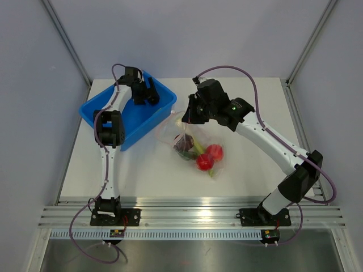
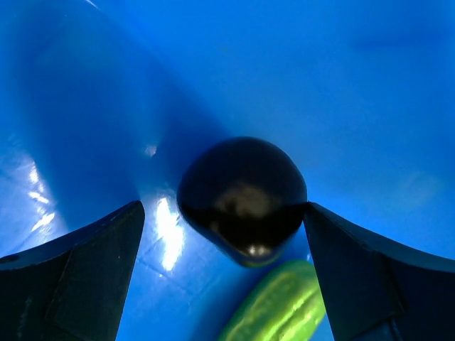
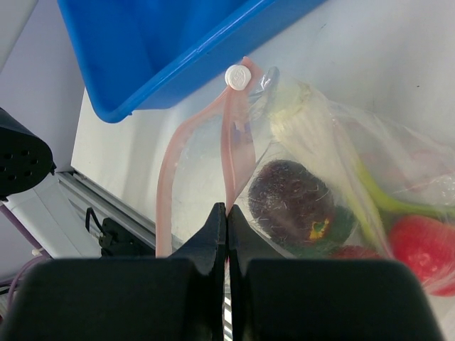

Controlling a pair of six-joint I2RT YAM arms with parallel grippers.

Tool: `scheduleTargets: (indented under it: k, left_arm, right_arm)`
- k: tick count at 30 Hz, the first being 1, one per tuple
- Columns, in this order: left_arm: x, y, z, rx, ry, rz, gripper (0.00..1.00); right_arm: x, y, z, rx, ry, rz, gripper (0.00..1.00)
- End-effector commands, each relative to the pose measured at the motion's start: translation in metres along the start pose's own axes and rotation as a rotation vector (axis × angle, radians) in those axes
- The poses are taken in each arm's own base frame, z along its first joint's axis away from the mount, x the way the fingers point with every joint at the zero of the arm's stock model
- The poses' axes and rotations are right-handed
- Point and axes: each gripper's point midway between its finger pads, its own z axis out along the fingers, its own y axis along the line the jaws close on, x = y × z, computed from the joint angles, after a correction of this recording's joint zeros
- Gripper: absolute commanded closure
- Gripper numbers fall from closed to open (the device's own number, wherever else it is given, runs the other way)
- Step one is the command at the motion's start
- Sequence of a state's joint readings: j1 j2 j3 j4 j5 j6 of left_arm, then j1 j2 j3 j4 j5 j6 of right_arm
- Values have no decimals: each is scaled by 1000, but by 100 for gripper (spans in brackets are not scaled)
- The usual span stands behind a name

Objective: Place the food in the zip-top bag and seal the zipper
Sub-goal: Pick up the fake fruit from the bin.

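Lying near the middle of the table (image 1: 142, 170), the clear bag (image 1: 193, 144) holds a maroon fruit (image 3: 290, 202), two red fruits (image 1: 214, 152) and a pale stalk (image 3: 306, 121). Its mouth faces the back left and gapes open, with the pink zipper (image 3: 231, 142) unsealed. The right gripper (image 3: 226, 213) is clenched, pinching the zipper. Just beside the mouth, the blue bin (image 1: 93, 113) sits at the table's back left corner. Inside the bin, the left gripper (image 2: 224, 206) stands spread wide around a dark round fruit (image 2: 242, 185), with a cucumber (image 2: 281, 305) alongside.
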State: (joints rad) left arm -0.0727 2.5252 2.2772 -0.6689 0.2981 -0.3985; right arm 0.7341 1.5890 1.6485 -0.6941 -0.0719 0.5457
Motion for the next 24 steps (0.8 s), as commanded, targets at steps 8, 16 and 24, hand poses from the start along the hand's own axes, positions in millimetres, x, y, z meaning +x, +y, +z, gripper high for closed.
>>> scheduleTargets:
  k: [8, 16, 24]
  left_arm:
    - [-16, -33, 3, 90, -71, 31, 23]
    - [-40, -49, -49, 72, -176, 88, 47]
    - [-63, -68, -146, 21, -329, 171, 59]
  right_arm:
    - [-14, 16, -7, -46, -36, -27, 100]
    - [-12, 17, -8, -51, -36, -19, 100]
    - [-8, 15, -9, -59, -43, -6, 100]
